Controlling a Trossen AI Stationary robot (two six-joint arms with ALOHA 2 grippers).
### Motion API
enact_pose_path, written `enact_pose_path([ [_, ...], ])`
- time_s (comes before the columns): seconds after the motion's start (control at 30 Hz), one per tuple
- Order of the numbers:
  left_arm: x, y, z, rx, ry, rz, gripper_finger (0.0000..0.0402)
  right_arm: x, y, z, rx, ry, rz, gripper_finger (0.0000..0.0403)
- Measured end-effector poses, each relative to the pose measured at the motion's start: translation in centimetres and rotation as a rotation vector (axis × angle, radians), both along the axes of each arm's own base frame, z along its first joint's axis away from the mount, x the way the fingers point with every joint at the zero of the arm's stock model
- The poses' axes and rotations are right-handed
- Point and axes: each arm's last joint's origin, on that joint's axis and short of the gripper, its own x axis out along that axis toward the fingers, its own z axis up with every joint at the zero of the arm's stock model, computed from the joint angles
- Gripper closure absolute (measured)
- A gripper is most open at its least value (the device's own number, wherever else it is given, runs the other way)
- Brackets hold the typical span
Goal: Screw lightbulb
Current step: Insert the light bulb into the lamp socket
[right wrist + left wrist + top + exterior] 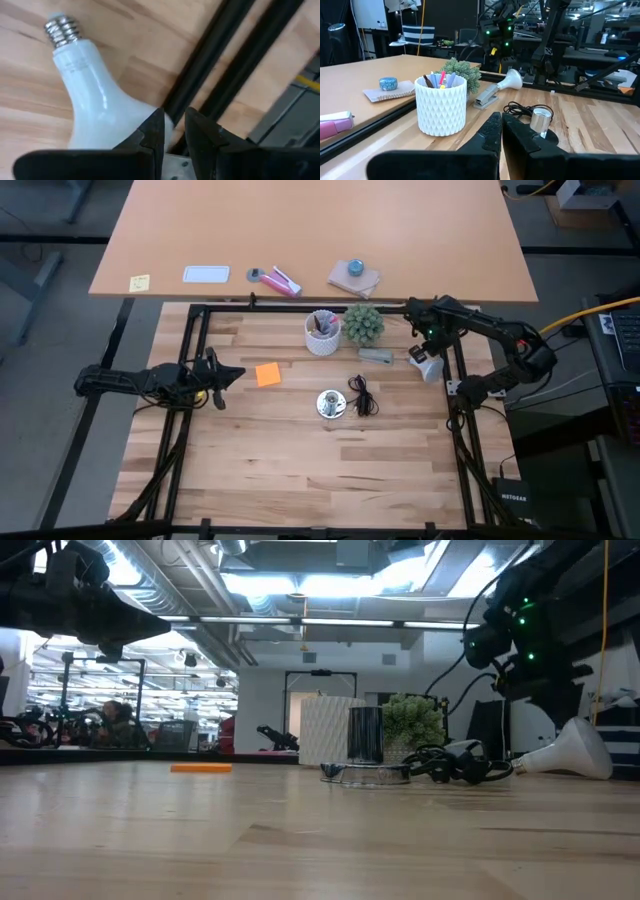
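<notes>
The frosted white lightbulb (427, 365) lies on its side on the wooden table near the right frame rail. Its screw base (62, 27) points away from the rail. My right gripper (174, 120) hangs above the bulb's dome (115, 125), pointing steeply down. Its fingers stand a narrow gap apart with nothing between them, clear of the bulb. The shiny round socket (331, 403) with its black cord (362, 395) stands at the table's middle. My left gripper (235, 374) waits level at the left side, shut and empty.
A white cup of pens (322, 332), a small green plant (364, 323) and a flat grey bar (376, 355) stand at the far middle. An orange note (268, 374) lies left of the socket. The black frame rail (220, 65) runs right beside the bulb.
</notes>
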Motion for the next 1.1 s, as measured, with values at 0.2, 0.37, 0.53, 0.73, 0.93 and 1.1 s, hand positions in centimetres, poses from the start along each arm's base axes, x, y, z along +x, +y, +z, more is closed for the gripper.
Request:
enact_pose_path([
  [0.2,0.0,0.0,0.0,-0.011,-0.004,0.000,0.0396,-0.5,1.3,-2.3,0.132,-0.072,-0.030,0.0327],
  [0.37,0.0,0.0,0.0,-0.011,-0.004,0.000,0.0396,-0.9,2.4,-4.2,0.240,-0.167,-0.089,0.0327],
  [0.53,0.0,0.0,0.0,-0.011,-0.004,0.000,0.0396,-1.3,3.8,-5.8,0.375,-0.258,-0.186,0.0327],
  [0.73,0.0,0.0,0.0,-0.011,-0.004,0.000,0.0396,-2.2,5.4,-7.1,0.507,-0.291,-0.289,0.0327],
  [0.93,0.0,0.0,0.0,-0.011,-0.004,0.000,0.0396,-2.3,6.1,-8.7,0.567,-0.426,-0.314,0.0327],
  [1.1,0.0,0.0,0.0,-0.011,-0.004,0.000,0.0396,-2.1,6.1,-9.2,0.578,-0.526,-0.313,0.0327],
])
